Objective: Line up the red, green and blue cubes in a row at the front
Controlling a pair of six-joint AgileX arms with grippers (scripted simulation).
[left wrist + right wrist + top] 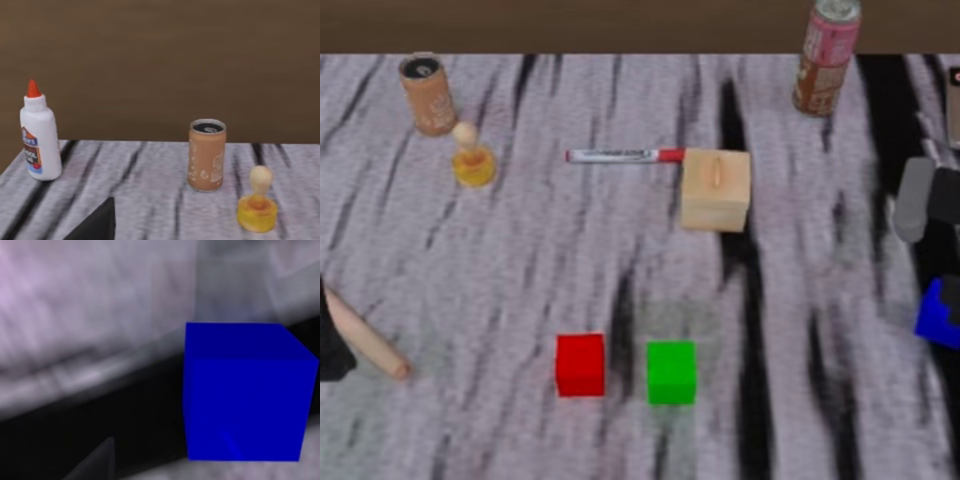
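blue cube [932, 318]: cut by right edge | right hand [945, 300]: mostly off-frame

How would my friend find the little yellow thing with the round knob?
Start at the table's far left corner, where a brown can stands. Right in front of it sits the yellow stamp. It alone is see-through yellow, with a pale ball on top.

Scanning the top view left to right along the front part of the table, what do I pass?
Wooden rolling pin → red cube → green cube → blue cube at the right edge, partly under the right arm's gripper.
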